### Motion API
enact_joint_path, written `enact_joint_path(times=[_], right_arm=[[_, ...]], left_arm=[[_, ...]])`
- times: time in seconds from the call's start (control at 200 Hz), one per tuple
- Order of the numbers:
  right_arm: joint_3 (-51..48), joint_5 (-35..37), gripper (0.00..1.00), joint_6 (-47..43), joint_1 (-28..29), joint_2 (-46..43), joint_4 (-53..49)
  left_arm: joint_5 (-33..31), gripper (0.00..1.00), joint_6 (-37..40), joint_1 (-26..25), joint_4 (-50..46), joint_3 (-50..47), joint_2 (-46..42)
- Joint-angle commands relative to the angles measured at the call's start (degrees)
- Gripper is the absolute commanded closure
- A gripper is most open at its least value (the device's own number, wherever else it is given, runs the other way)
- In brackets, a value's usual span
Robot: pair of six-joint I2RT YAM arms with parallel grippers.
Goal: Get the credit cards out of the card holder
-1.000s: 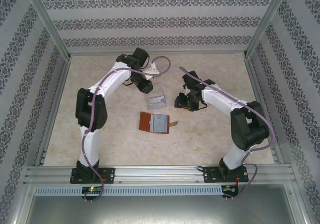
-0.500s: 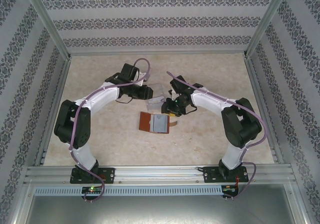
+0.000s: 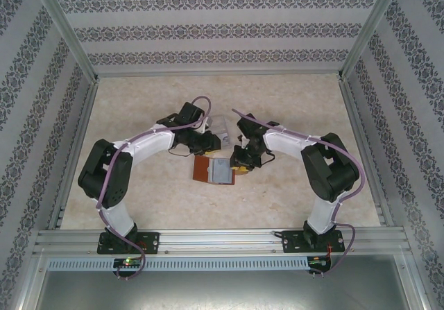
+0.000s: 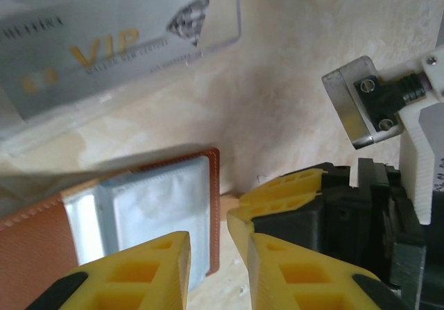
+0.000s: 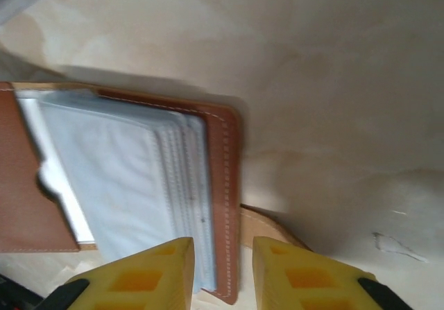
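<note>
Card holder (image 3: 214, 170) unmoved; both arms closed in over it.

Through the left wrist camera I read "VIP" in gold letters on a pale credit card (image 4: 118, 39) lying in the clear tray (image 4: 69, 126), far left. Its smaller lettering is too blurred for me to read.

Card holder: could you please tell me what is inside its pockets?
The open card holder shows stacked cloudy grey-blue sleeves, with a pale card-like edge in the top one. Anything in the sleeves beneath is covered.
</note>
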Motion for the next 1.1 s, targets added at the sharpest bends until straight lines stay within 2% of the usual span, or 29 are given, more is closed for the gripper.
enact_joint_path(times=[0.0, 0.165, 0.635, 1.094], right_arm=[[-1.25, 2.27, 0.73, -0.66, -0.22, 0.88, -1.58], [-2.35, 2.77, 0.76, -0.73, -0.39, 1.07, -1.05], [-3.66, 4.21, 0.79, -0.71, -0.84, 1.86, -0.26], [-3.63, 4.03, 0.79, -1.00, -1.87, 1.55, -0.65]], left_arm=[[3.18, 0.76, -5.91, -0.88, -3.50, 0.85, 1.74], [4.53, 0.81, -8.64, -2.66, -1.69, -0.33, 2.99], [5.48, 0.79, -7.50, -5.73, -5.60, 3.39, 8.28], [8.26, 0.80, -7.38, -6.03, -3.75, 4.06, 12.50]])
